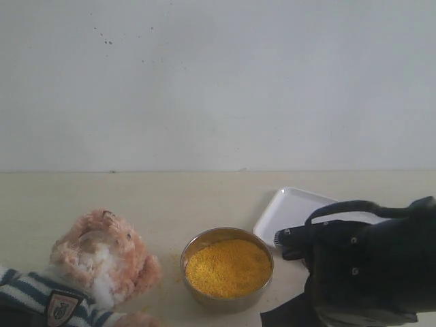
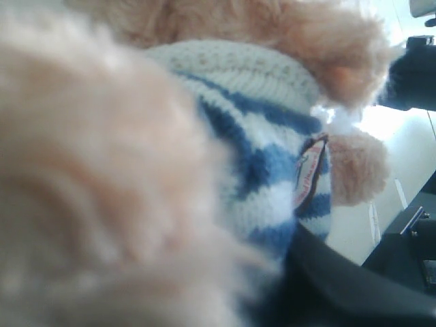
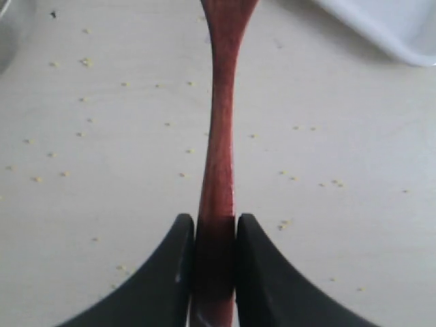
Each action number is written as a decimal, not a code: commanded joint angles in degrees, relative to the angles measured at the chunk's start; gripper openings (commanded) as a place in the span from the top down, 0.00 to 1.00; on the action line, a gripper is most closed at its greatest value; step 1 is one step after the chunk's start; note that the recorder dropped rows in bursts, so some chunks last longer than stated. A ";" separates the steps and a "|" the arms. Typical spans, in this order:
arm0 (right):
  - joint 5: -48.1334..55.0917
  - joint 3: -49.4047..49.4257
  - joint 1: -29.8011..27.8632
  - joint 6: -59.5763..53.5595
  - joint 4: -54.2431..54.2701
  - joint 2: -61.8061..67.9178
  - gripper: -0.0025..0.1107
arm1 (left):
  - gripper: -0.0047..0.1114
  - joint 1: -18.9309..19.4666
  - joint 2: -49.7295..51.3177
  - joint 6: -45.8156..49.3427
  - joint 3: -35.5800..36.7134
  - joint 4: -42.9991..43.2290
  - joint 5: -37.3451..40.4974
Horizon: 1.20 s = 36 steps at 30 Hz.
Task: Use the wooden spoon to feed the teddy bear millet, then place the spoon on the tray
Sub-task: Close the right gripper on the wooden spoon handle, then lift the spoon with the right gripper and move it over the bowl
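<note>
The teddy bear (image 1: 102,259) leans at the lower left, head toward the metal bowl of millet (image 1: 228,267). Up close its striped shirt (image 2: 266,163) and fur fill the left wrist view. One dark finger (image 2: 340,286) of my left gripper lies against the shirt; fur hides the other. My right gripper (image 3: 215,228) is shut on the wooden spoon (image 3: 219,129), pinching the thin handle above the table. The spoon's bowl runs out of that view. In the exterior view the right arm (image 1: 371,272) hides the spoon, beside the white tray (image 1: 293,208).
Loose millet grains (image 3: 85,61) are scattered over the pale table under the right gripper. A corner of the tray (image 3: 395,27) and the bowl's rim (image 3: 5,34) edge that view. A plain wall stands behind the table.
</note>
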 commanded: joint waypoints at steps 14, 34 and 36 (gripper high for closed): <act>14.95 0.11 3.53 -24.17 -0.84 -14.33 0.98 | 0.92 0.19 -0.65 0.33 0.07 -0.82 1.02; 30.26 -15.59 11.12 -52.71 -2.50 -6.82 0.98 | 0.92 0.19 -0.65 0.33 0.07 -0.82 1.02; 30.74 -17.24 11.12 -55.73 -3.56 -4.68 0.98 | 0.92 0.19 -0.65 0.33 0.07 -0.82 1.02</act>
